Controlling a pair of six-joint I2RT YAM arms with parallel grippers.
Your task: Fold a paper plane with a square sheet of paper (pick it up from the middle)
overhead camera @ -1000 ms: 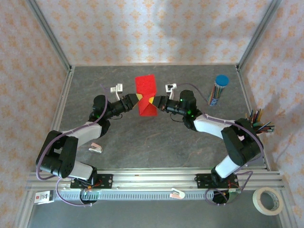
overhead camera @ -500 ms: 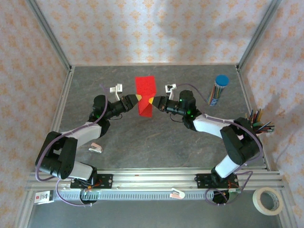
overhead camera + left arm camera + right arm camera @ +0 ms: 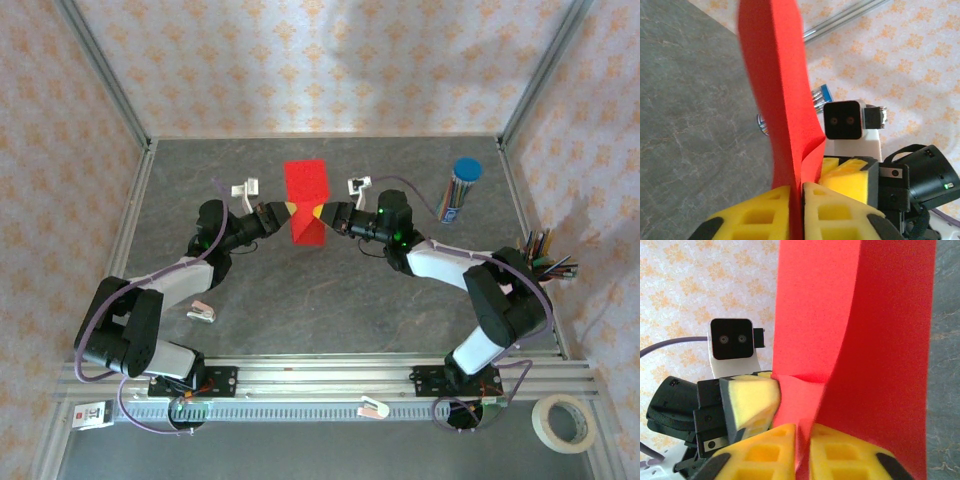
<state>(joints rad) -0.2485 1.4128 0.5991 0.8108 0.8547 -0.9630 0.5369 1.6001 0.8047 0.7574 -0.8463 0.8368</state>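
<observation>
You have the square sheet of paper (image 3: 306, 195) raised above the middle of the table (image 3: 300, 300), bent into a fold and standing on edge between the two arms. Your left gripper (image 3: 796, 187) is clamped on its left edge. Your right gripper (image 3: 802, 432) has the sheet in its slit, but I cannot tell whether those fingers press it.

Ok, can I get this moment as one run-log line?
red sheet: creased, held up | left end effector: shut on sheet | right end effector: slightly open around sheet, press unclear
</observation>
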